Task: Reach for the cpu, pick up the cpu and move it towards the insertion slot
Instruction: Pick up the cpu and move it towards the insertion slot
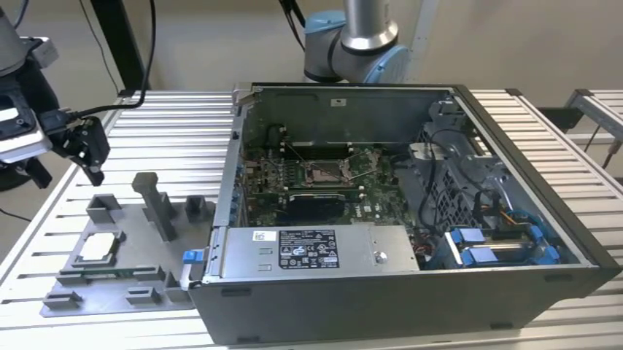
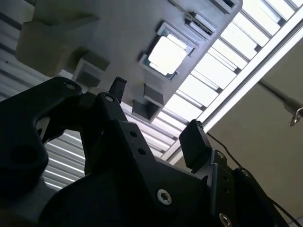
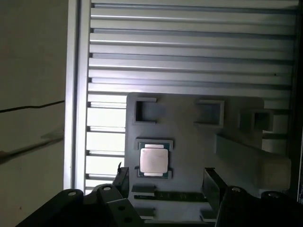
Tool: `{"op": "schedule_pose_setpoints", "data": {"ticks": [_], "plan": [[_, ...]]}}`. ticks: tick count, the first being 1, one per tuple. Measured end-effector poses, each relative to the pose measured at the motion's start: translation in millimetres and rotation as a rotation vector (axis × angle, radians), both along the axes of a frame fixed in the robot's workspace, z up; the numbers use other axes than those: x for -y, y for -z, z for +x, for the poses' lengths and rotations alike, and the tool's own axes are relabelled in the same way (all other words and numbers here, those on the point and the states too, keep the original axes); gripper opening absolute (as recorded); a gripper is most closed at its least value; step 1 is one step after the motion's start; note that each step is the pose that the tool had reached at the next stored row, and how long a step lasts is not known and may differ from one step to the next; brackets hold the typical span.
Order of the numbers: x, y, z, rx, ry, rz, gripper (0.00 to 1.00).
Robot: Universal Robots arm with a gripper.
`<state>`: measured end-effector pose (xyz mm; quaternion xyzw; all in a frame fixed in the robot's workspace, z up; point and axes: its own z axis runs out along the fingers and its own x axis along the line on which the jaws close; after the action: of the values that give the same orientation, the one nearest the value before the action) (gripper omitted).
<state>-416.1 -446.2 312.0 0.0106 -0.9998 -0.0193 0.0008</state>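
First wrist view: your end effector hangs spread and empty above the cpu, lying silver face up in its pocket of the grey tray; you would do well to straddle opposite edges squarely before closing gently.

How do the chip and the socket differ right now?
Place: the chip lies in the grey tray beside the open computer case; the socket sits inside that case.
Look: the chip has a pale silvery top; the socket has a shiny metal frame around a dark centre.
Reach: the open end effector hangs over the tray near the chip, well away from the socket.
Both are square and lie flat.
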Motion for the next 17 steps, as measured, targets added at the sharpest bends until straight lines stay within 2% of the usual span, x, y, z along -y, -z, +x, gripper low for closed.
{"op": "schedule_pose_setpoints", "data": {"ticks": [7,17], "plan": [[1.9,12.6,-0.9,-0.0001,0.0,0.0,1.0],[2.0,30.9,-0.9,-0.0001,0.0,0.0,1.0]]}}
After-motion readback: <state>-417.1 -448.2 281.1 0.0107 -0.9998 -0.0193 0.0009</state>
